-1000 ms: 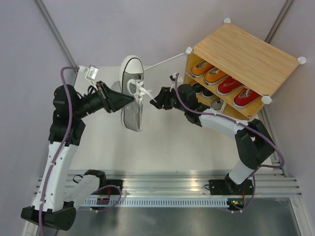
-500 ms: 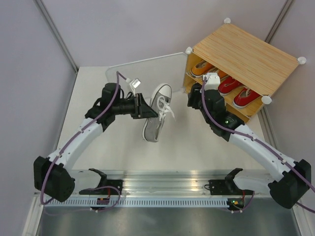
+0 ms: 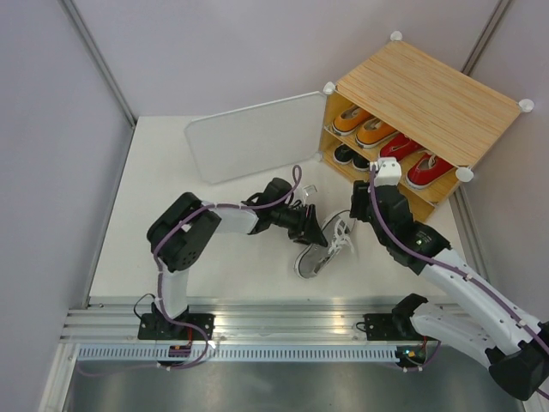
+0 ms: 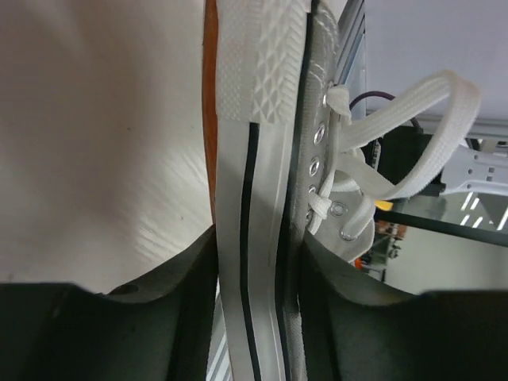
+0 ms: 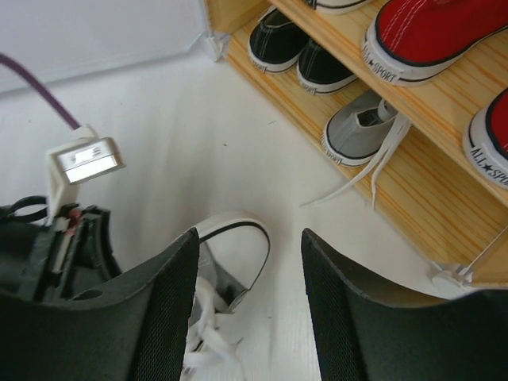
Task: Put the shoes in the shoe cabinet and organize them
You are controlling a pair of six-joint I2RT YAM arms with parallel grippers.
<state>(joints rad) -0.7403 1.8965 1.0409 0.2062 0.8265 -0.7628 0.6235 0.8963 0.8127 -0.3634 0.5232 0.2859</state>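
So the left gripper [image 4: 254,262] has its fingers [image 4: 182,317] pressed on both sides of the grey shoe [image 4: 262,159], clamped across the white rubber edge. The shoe is turned on its side, orange sole facing one way and white laces [image 4: 397,119] flopping out the other. From above, that shoe [image 3: 322,251] sits low over the table [image 3: 171,172], roughly mid-width and toward the near edge, with the left gripper [image 3: 307,227] on its left.

The right gripper [image 5: 248,238] is just wide open with nothing in it. Its fingers [image 5: 167,317] hang over the shoe's white toe cap without touching. From above, the right gripper [image 3: 360,215] sits right between the held shoe and the open front of the cabinet [image 3: 429,94], so it's kinda in the way.

The cabinet is at the table's far right corner, and its door [image 3: 253,136] is swung open to the left. The upper shelf has the orange pair [image 3: 364,126] and the red pair [image 3: 412,159]. The lower level has the black pair [image 5: 298,55] and, beside it, a second grey shoe [image 5: 361,131], whose loose lace [image 5: 373,171] trails out over the wooden floor toward the front edge.
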